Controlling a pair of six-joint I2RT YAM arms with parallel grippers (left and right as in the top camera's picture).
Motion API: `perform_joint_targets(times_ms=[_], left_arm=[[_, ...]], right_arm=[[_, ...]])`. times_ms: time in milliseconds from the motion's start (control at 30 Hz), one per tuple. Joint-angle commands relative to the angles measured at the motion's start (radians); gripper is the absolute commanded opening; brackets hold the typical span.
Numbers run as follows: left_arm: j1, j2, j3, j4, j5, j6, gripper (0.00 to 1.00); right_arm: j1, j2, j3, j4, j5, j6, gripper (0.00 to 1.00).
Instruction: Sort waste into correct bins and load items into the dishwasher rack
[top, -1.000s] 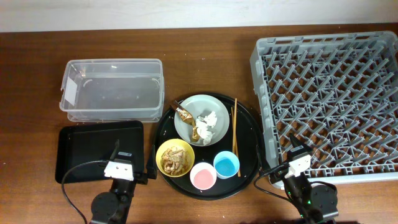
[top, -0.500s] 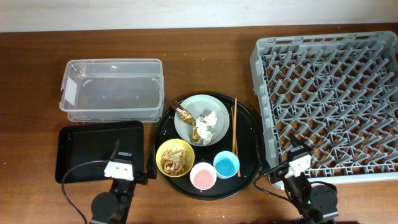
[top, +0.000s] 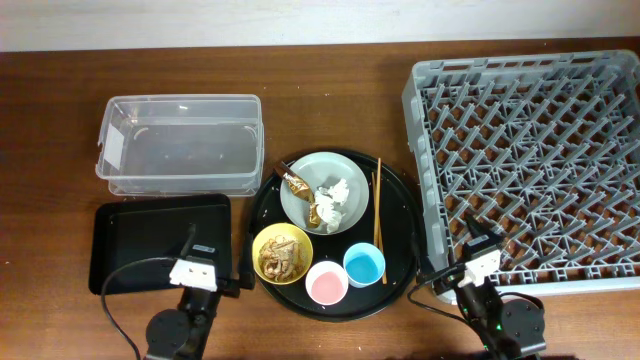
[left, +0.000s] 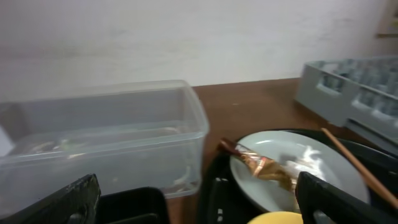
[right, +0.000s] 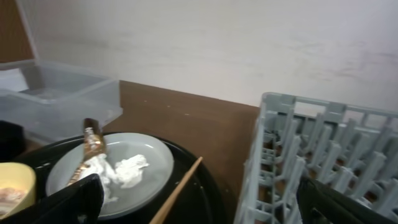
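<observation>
A pale grey-green plate (top: 323, 191) on the round black tray (top: 400, 215) holds crumpled white tissue (top: 333, 194) and a brown-gold wrapper (top: 294, 181). The plate also shows in the left wrist view (left: 329, 174) and right wrist view (right: 155, 165). A yellow bowl (top: 281, 253) holds brown food scraps (top: 281, 257). A pink cup (top: 326, 283), a light-blue cup (top: 364, 265) and wooden chopsticks (top: 377, 205) lie beside them. The clear tub (top: 181, 143), the shallow black tray (top: 158, 241) and the grey rack (top: 530, 150) stand around. My left gripper (left: 199, 214) and right gripper (right: 199, 214) are open and empty at the near edge.
The left gripper is over the near edge of the shallow black tray. The right gripper is at the rack's near left corner. A pale wall (right: 217, 43) runs behind the table's far edge.
</observation>
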Motion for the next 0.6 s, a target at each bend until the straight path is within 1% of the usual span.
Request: perform_joint_targets(times_ms=[0,33,100,133,200,233,333,367,433,467,500,567], left_arm=[[0.000,-0.004,0.004,0.088,0.203,0.008,0.99],[0.000,-0.004,0.034,0.136,0.240,0.008,0.99],[0.001,0.017,0.122,0.110,0.226,0.008,0.99],[0.001,0.076,0.233,0.007,0.216,0.005,0.99],[0.001,0.200,0.395,-0.162,0.216,0.004,0.99],[0.001,0.302,0.510,-0.283,0.217,0.004,0.99],[0.001,0.610,0.839,-0.595,0.220,0.005,0.99],[0.001,0.747,0.988,-0.713,0.220,0.005,0.99],[0.001,0.925,1.170,-0.845,0.277,-0.005,0.99],[0.001,0.986,1.224,-0.879,0.349,-0.023,1.00],[0.001,1.036,1.249,-0.879,0.423,-0.022,1.00],[0.000,1.121,1.251,-0.872,0.465,-0.022,1.00]], right_arm=[[0.004,-0.008,0.010,0.039,-0.161,0.105,0.98],[0.004,-0.008,0.057,0.038,-0.160,0.192,0.98],[0.004,-0.003,0.133,0.033,-0.159,0.209,0.98],[0.004,0.018,0.207,-0.015,-0.148,0.208,0.98],[0.004,0.080,0.332,-0.139,-0.117,0.208,0.98],[0.004,0.142,0.419,-0.232,-0.099,0.208,0.98],[0.004,0.340,0.639,-0.444,-0.088,0.208,0.98],[0.004,0.460,0.764,-0.555,-0.089,0.208,0.98],[0.004,0.622,0.916,-0.678,-0.089,0.208,0.98],[0.004,0.688,0.970,-0.713,-0.107,0.208,0.98],[0.004,0.743,1.011,-0.758,-0.142,0.208,0.98],[0.004,0.821,1.067,-0.826,-0.160,0.208,0.98]])
